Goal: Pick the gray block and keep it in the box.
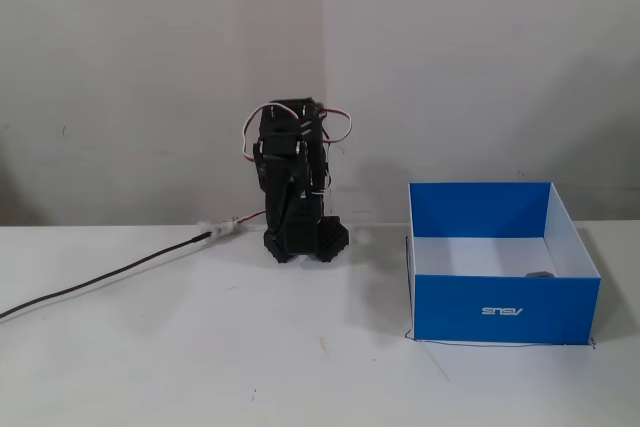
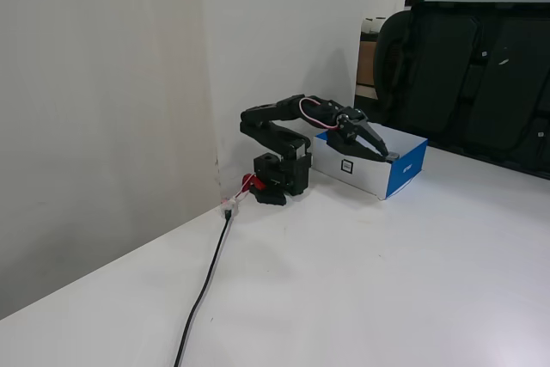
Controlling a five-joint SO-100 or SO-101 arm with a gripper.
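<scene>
On a white table [image 2: 387, 281], a black arm [image 2: 279, 139] stands at the back middle near the wall, folded low with its gripper [image 2: 391, 155] pointing to the front, left of the box [image 2: 378, 169]. A black cable [image 2: 204, 285] runs from its base toward the near edge. Dark chairs [image 2: 464, 75] stand beyond the table at far right.

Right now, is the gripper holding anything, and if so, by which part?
Nothing appears held. The gray block lies inside the box, while the arm sits folded at its base; the gripper is too small to tell open or shut.
</scene>
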